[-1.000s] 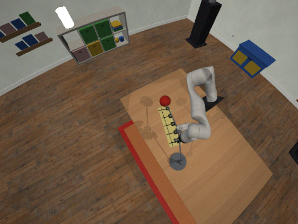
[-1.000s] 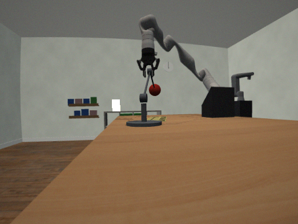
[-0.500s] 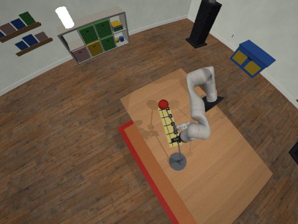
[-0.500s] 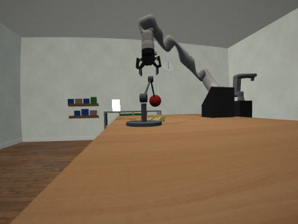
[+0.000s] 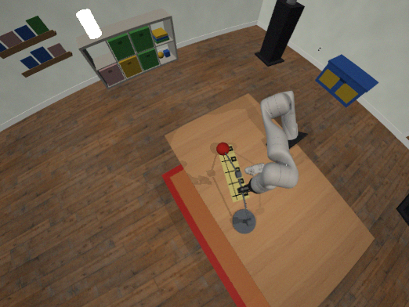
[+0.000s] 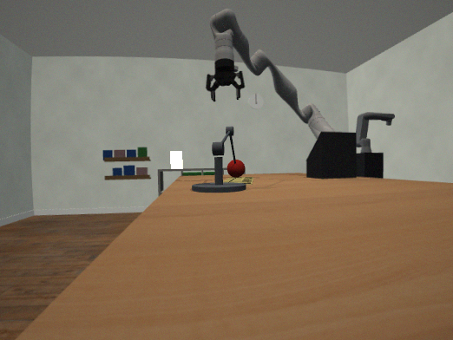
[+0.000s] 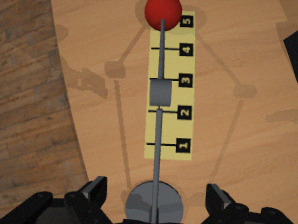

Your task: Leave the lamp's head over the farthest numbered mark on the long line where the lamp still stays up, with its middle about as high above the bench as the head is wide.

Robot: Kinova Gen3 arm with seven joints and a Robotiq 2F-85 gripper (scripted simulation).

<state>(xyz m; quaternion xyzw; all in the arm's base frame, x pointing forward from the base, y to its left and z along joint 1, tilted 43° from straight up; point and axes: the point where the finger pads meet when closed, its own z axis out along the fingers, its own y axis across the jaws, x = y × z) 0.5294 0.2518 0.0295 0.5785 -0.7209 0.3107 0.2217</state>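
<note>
Where the fingers hang: above the lamp, well apart from it; you have the gripper [image 5: 243,189] [image 6: 226,99] [image 7: 155,191] spread wide, with nothing between its fingertips.
Red head: the lamp's head [image 5: 222,148] [image 6: 236,168] [image 7: 163,9] lies ahead of the fingers and lower down, by the far end of the yellow number strip [image 5: 236,197] [image 6: 246,179] [image 7: 170,129], near the mark labelled 5 [image 7: 186,21]. Its exact spot over the line is uncertain, since your wrist view looks at it aslant.
Upper joint: the grey elbow [image 5: 238,173] [image 6: 229,130] [image 7: 160,93] stands below and ahead of the fingers, higher than the head.
Round base: the foot [image 5: 244,227] [image 6: 219,188] [image 7: 171,204] sits beneath and behind the fingers, flat on the bench.
Step in hand: you are probably judging whether this reach holds unaided. Keep the fingers off the linkage and watch the head's height against the strip.
Head height: the ball hangs low; whether its middle is one head-width up, you cannot tell exactly.
If it sinks: bring the spread fingers down astride the linkage, close gently, lift the head and draw it back toward the base by one mark, then release slowly.
Hazard: a fingertip brushing the elbow could spoil the test.

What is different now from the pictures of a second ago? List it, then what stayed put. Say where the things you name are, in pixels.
The lamp's red head [image 5: 222,149] [image 6: 236,168] [image 7: 163,12] sank toward the bench, and the elbow joint [image 6: 229,130] [image 7: 160,93] dropped with it. The gripper [image 6: 226,100] [image 7: 155,191], now open above the lamp, no longer touches it.

The round base [image 5: 244,222] [image 6: 219,187] [image 7: 154,202] and numbered strip [image 5: 234,177] [image 6: 243,179] [image 7: 170,127] stayed put.
</note>
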